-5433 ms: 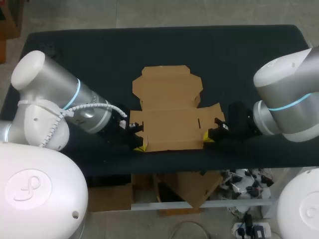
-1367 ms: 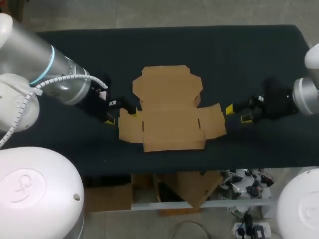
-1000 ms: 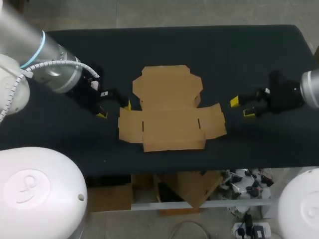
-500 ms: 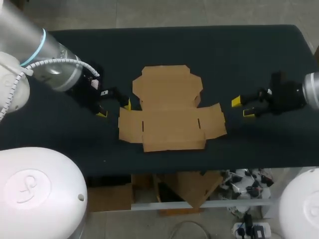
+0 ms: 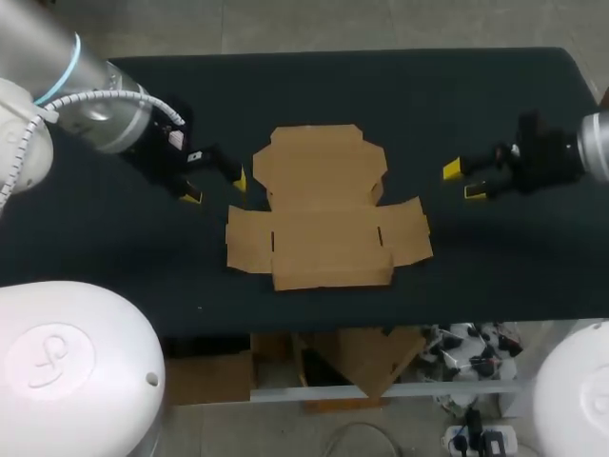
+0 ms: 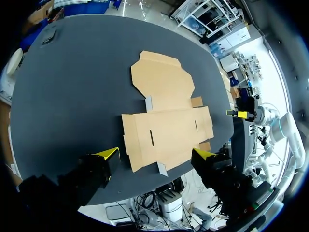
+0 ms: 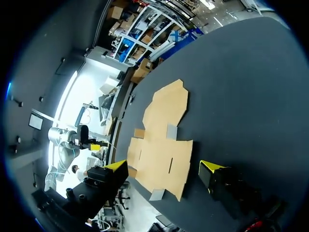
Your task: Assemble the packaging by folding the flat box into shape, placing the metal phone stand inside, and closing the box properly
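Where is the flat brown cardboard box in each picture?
Head view: the flat brown cardboard box lies mid-table, between the left pincer and the right pincer.
Left wrist view: the box lies ahead of the open left pincer.
Right wrist view: the box lies ahead of the open right pincer.
Shared landmark: the black table under it.
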Controlling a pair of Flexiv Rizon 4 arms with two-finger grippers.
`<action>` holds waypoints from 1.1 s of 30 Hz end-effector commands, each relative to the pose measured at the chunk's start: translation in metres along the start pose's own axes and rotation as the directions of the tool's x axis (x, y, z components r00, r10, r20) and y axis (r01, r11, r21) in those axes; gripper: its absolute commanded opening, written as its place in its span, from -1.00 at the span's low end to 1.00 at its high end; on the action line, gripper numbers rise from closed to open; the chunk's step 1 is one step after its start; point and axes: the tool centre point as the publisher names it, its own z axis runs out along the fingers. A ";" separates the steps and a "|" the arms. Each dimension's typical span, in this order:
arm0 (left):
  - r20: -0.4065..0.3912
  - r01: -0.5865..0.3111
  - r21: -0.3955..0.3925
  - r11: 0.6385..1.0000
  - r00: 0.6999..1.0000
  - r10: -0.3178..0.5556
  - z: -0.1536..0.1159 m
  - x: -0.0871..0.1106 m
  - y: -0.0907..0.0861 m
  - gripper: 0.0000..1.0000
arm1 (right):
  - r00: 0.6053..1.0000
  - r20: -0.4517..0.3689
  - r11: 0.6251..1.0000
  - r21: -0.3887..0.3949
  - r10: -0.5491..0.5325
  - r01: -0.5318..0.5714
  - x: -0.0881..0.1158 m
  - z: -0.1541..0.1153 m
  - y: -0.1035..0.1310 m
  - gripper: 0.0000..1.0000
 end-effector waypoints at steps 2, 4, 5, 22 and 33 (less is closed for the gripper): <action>-0.001 0.006 -0.016 1.000 1.000 -0.006 0.004 -0.002 -0.015 1.00 | 0.999 -0.042 0.999 0.035 0.007 -0.005 -0.011 0.007 0.020 1.00; -0.003 0.008 -0.014 1.000 1.000 -0.008 0.004 -0.003 -0.021 1.00 | 0.999 -0.050 0.999 0.039 0.011 -0.009 -0.014 0.011 0.026 1.00; -0.004 0.008 -0.013 1.000 1.000 -0.008 0.004 -0.004 -0.023 1.00 | 0.999 -0.050 0.999 0.040 0.011 -0.009 -0.015 0.012 0.029 1.00; -0.023 0.026 -0.001 1.000 0.999 -0.026 0.007 -0.015 -0.058 1.00 | 0.997 -0.081 1.000 0.004 0.001 -0.001 -0.022 0.045 0.062 1.00; -0.039 0.028 -0.024 0.999 0.999 -0.029 0.007 -0.021 -0.078 1.00 | 0.996 -0.090 1.000 -0.004 0.009 -0.009 -0.023 0.049 0.064 1.00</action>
